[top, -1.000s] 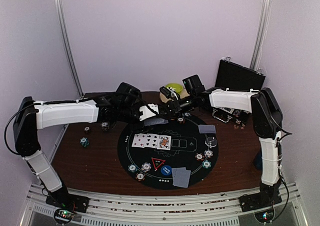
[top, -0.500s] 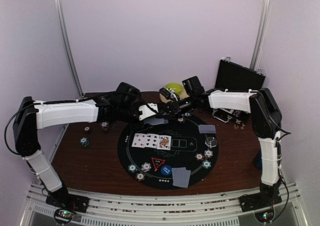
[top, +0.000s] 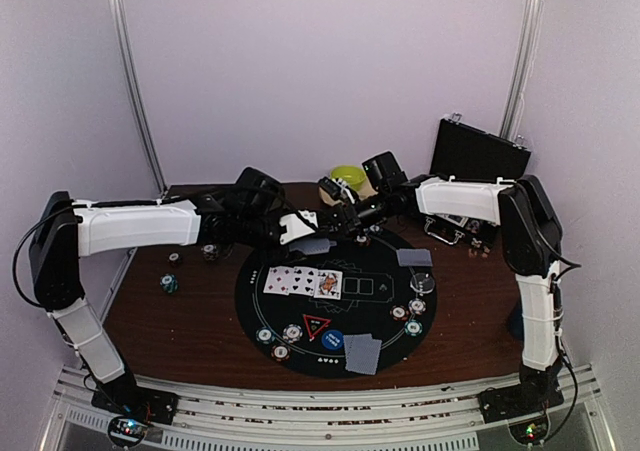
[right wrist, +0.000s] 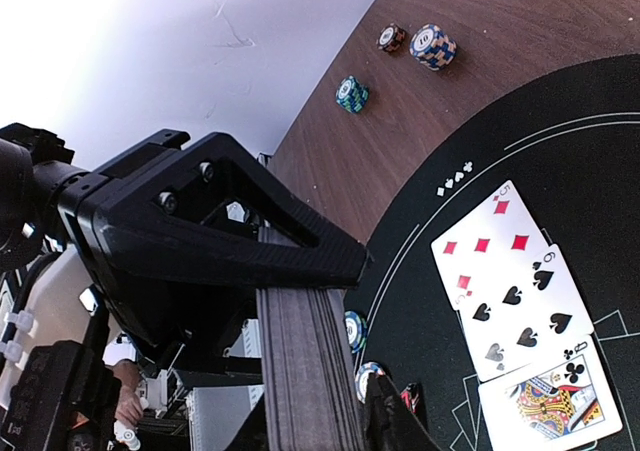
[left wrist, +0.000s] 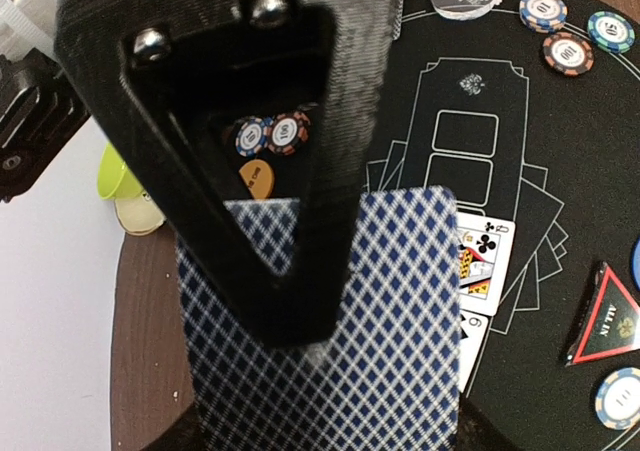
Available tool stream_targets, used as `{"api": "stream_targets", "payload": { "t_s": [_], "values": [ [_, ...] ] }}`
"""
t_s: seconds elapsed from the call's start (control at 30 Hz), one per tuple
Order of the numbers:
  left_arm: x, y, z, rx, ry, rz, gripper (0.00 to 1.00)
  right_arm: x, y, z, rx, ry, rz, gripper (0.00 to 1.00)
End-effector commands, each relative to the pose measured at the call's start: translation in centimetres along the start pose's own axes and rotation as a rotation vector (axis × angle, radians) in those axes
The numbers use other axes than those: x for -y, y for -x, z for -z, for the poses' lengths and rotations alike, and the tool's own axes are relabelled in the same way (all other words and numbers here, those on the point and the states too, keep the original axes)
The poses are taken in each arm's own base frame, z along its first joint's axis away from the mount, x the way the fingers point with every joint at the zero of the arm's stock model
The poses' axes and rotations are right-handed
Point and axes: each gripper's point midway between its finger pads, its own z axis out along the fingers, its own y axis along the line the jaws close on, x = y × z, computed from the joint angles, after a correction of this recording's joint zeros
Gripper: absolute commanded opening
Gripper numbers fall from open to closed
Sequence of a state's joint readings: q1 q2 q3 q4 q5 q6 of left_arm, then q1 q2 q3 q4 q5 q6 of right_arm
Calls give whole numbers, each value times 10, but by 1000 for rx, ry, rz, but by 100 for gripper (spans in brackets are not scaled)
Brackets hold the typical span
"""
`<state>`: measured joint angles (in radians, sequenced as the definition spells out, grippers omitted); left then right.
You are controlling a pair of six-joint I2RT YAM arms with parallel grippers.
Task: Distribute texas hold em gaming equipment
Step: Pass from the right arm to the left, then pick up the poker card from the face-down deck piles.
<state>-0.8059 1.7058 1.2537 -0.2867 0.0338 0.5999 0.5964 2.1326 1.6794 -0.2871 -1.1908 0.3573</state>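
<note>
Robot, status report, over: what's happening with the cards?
Left gripper and right gripper both at card deck; grips unclear. Three face-up cards on mat. Nothing blocking.

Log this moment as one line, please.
left fingers: shut on card deck | right fingers: alongside, grip unclear | face-up cards: three

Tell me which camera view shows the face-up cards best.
The right wrist view: the face-up cards lie large and unobstructed, their pips easy to read. The top view shows them whole but tiny. In the left wrist view a blue-backed card hides most of them.
</note>
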Motion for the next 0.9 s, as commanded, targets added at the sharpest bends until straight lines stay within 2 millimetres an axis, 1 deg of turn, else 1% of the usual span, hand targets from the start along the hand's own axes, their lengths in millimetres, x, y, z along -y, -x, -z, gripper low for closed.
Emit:
{"api": "stream_targets", "payload": {
  "t_s": [0.0,0.03,0.1,0.17,0.33,0.43,0.53,0.63,0.7,0.87],
  "values": [
    [-8,8,0,41,9,25,28,6,2,-4,-5,-34,34,28],
    [-8,8,0,40,8,28,25,7,2,-4,-6,-43,37,28],
    [-10,7,-1,40,8,38,24,11,1,-4,-12,-62,42,28],
    [-11,6,-1,42,7,44,20,13,0,-4,-16,-74,45,28],
    [-12,4,-2,43,0,54,18,15,-1,-3,-22,-89,53,28],
    [-12,2,-1,49,-13,65,12,17,-2,-3,-27,-103,57,28],
    [-12,0,-1,49,-18,69,12,25,-3,-2,-32,-140,63,27],
    [-11,-3,-2,44,-22,70,12,33,-4,-1,-38,-184,69,21],
    [-11,-5,-3,41,-20,72,12,36,-5,0,-39,-201,69,19],
    [-11,-12,-5,34,-17,79,12,36,-5,1,-42,-203,70,17]
  ]
}}
